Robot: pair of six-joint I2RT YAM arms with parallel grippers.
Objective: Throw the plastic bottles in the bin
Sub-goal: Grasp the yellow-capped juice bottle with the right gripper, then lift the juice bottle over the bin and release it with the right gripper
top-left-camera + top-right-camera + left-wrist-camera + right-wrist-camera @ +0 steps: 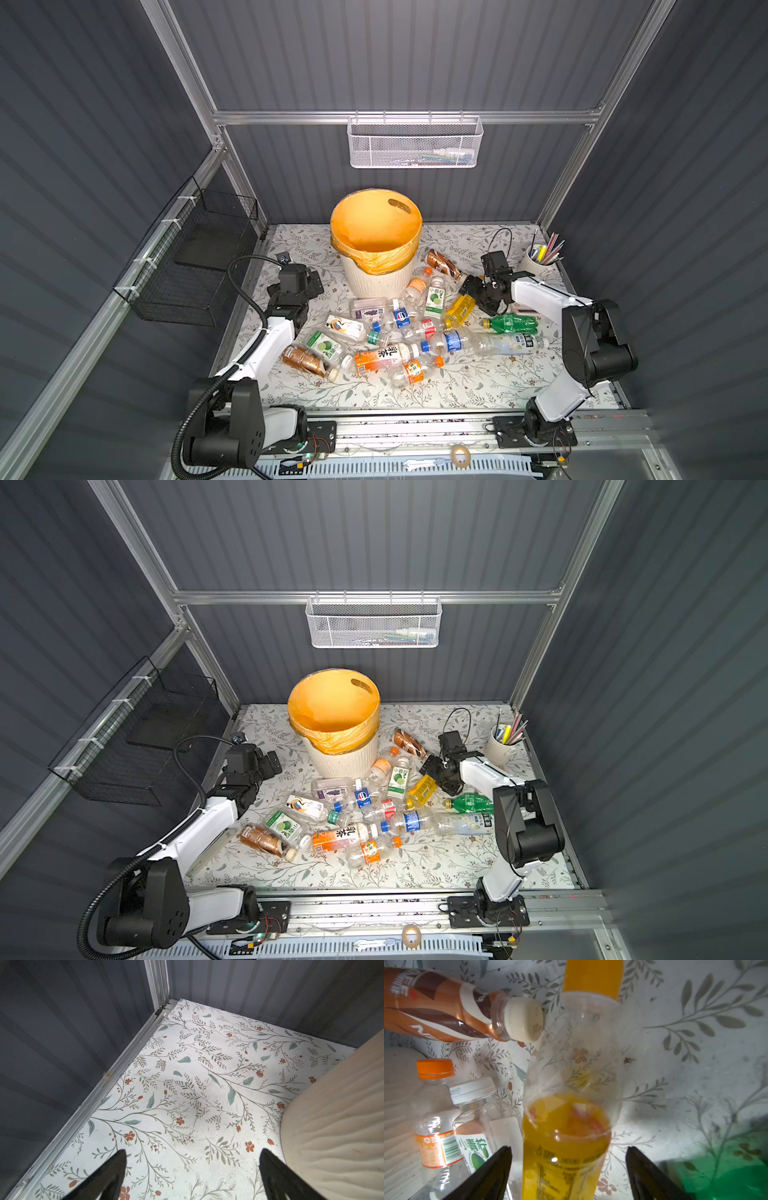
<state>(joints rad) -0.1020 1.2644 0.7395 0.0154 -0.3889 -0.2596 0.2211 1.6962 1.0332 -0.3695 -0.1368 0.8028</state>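
Note:
The bin (376, 232), cream-white with an orange bag over its rim, stands at the back middle of the floral table in both top views. Several plastic bottles (399, 336) lie scattered in front of it. My right gripper (569, 1148) is open and straddles a lying yellow-labelled bottle (571, 1122), with a gap on each side of it. That bottle (460, 309) lies right of the bin, under the right gripper (473, 296). A brown bottle (436, 1007) and a green one (511, 323) lie close by. My left gripper (192, 1150) is open and empty over bare table, left of the bin's wall (336, 1118).
A white cup of pens (538, 259) stands at the back right. On the rear rail hangs a white mesh basket (415, 143). A black wire basket (195, 257) is fixed to the left wall. A tape roll (460, 455) lies on the front rail.

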